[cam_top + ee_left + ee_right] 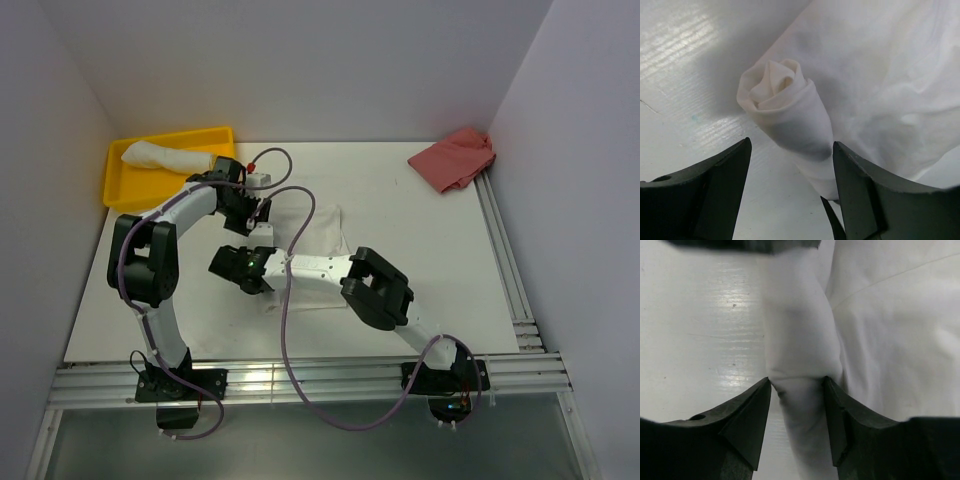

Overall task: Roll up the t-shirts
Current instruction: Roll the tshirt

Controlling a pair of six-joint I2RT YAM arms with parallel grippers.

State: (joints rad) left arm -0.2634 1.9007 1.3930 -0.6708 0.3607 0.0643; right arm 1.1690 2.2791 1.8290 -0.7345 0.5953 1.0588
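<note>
Back left, yellow tray (150, 186) holding rolled t-shirt (165, 156), left fingers (720, 192) apart around half-rolled t-shirt (790, 115), right fingers (745, 425) closing on it.

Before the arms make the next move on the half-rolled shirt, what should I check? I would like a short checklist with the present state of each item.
1. Left pincer open, not gripping the roll: ok.
2. Right pincer closing on the roll, one finger on each side: ok.
3. Roll end wound tight: not ok, the folds look loose.
4. Shirt fully rolled: not ok; the flat part lies unrolled beside the roll.
5. Room in the yellow tray: probably ok; one finished roll lies along its far side.
</note>
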